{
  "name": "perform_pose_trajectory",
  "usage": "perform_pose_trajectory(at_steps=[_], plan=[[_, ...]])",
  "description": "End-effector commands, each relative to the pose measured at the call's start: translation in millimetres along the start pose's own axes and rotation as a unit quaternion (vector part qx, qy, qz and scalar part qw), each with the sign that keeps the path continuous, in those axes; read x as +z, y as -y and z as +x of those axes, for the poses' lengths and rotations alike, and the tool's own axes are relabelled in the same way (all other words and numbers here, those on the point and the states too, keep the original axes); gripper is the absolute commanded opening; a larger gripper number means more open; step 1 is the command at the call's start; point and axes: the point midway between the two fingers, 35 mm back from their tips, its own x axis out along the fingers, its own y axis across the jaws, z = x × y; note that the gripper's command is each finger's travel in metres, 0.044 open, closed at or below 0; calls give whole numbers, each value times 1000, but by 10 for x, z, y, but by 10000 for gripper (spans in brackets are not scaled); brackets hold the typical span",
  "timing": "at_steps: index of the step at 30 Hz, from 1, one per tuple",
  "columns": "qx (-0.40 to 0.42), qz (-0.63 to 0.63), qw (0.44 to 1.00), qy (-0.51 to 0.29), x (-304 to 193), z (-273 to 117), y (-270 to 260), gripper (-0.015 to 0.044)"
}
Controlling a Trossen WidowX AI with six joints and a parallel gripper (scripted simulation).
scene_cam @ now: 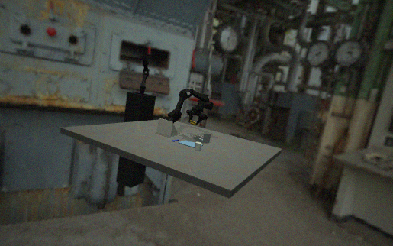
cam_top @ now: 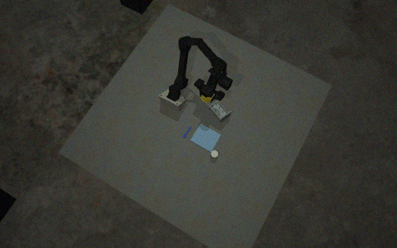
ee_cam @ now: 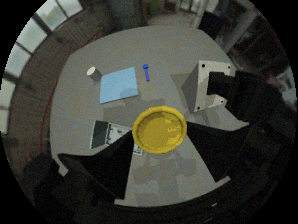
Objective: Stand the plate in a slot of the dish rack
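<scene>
The yellow round plate point(cam_top: 206, 99) point(scene_cam: 192, 122) point(ee_cam: 160, 131) is held up off the table, its hollow face toward the wrist camera. My gripper point(cam_top: 208, 95) point(ee_cam: 159, 129) is shut on it, with one black finger at each side of the rim. In the top view the arm hides part of the plate. The grey-white dish rack point(cam_top: 220, 110) point(scene_cam: 207, 137) point(ee_cam: 118, 134) stands on the table with a raised panel at one end. The plate is beside and above the rack, not in a slot. In the wrist view, a finger and the plate partly cover the rack's near end.
A light blue mat point(cam_top: 206, 137) point(scene_cam: 186, 144) point(ee_cam: 119, 85) lies beyond the rack. A white cup point(cam_top: 214, 154) point(scene_cam: 198, 146) point(ee_cam: 93, 74) stands by its corner. A blue spoon-like item point(cam_top: 186, 132) point(scene_cam: 175, 140) point(ee_cam: 147, 73) lies beside it. The arm's pale base block point(cam_top: 170, 110) point(scene_cam: 165, 128) stands on the robot side.
</scene>
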Motion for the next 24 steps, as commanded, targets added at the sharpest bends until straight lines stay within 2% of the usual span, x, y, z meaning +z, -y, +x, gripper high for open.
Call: perform_pose_trajectory(at_steps=[1,24], plan=[[6,-24,999,39,20,91,15,0],[90,-165,953,237,31,425,-110,0]])
